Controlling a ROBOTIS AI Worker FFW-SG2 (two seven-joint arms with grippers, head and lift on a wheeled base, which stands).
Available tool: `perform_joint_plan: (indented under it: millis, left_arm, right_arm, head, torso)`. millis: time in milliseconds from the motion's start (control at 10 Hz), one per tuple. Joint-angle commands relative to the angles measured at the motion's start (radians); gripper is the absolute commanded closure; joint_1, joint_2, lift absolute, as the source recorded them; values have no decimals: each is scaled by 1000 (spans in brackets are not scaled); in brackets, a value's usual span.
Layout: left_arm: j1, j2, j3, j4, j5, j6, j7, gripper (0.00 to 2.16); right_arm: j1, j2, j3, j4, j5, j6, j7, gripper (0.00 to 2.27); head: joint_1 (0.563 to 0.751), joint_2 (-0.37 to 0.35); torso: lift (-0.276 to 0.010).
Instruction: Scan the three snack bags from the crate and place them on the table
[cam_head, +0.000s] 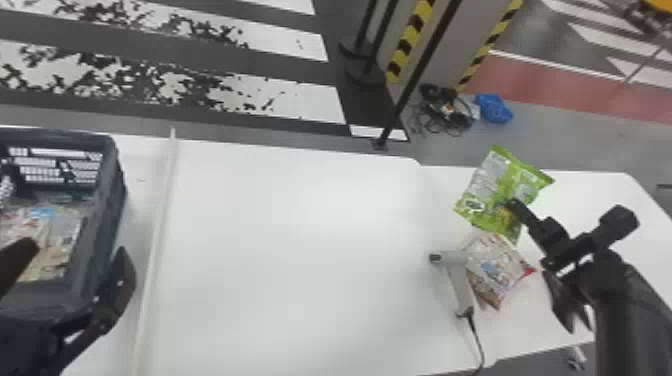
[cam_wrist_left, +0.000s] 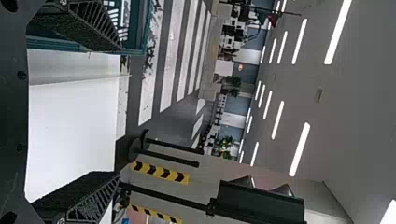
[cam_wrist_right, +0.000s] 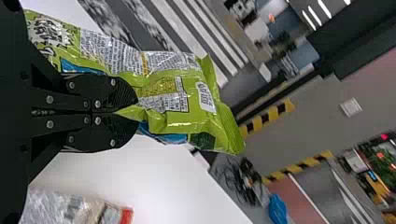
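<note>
My right gripper (cam_head: 511, 204) holds the green snack bag (cam_head: 531, 181) above the table's right part; in the right wrist view the gripper (cam_wrist_right: 133, 112) is shut on the green bag (cam_wrist_right: 196, 105), pinching its middle. A pale snack bag with a red corner (cam_head: 500, 265) lies on the table, partly behind the light grey scanner (cam_head: 461, 287); this bag (cam_wrist_right: 70, 210) is also in the right wrist view. At far left, packages (cam_head: 37, 240) lie inside the dark crate (cam_head: 102, 200). My left gripper (cam_head: 75, 267) stands open at the crate's near side; in its wrist view the gripper (cam_wrist_left: 77, 112) has nothing between its fingers.
The white table (cam_head: 300, 240) has a raised strip (cam_head: 159, 235) across it beside the crate. A cable (cam_head: 477, 345) runs from the scanner to the near edge. Beyond the table stand a black pole (cam_head: 412, 80) and a striped pillar.
</note>
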Motion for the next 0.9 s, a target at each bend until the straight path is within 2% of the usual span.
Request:
perform_joint_plan:
  millis: [0, 200, 400, 500, 600, 700, 800]
  left_arm:
    - [10, 0, 8, 3, -4, 0, 1, 36]
    - [23, 2, 11, 11, -4, -28, -5, 36]
    - [23, 2, 14, 25, -1, -49, -10, 36]
    - [20, 0, 14, 29, -1, -61, -13, 36]
    - [13, -1, 11, 35, -1, -61, -13, 36]
    - [8, -1, 8, 37, -1, -61, -12, 36]
    - [3, -3, 5, 35, -1, -61, -12, 36]
  right_arm:
    - [-29, 3, 59, 75, 6, -152, -178, 2108]
    - [-112, 1, 82, 211, 49, -217, -408, 2108]
    - [-121, 3, 142, 234, 77, -263, -542, 2074]
    - [-119, 1, 180, 234, 89, -244, -598, 1730]
    - [-119, 0, 203, 234, 103, -198, -602, 613]
    - [-119, 0, 226, 233, 129, -171, -614, 16]
    - [-119, 0, 229, 230, 132, -134, -629, 22]
  head:
    - [695, -350]
    - [695, -350]
    - [695, -350]
    - [695, -350]
    - [695, -350]
    - [695, -350]
    - [695, -350]
  torso:
    - [-36]
    - [-36]
    - [-36]
    - [-36]
    - [-36]
    - [-36]
    - [-36]
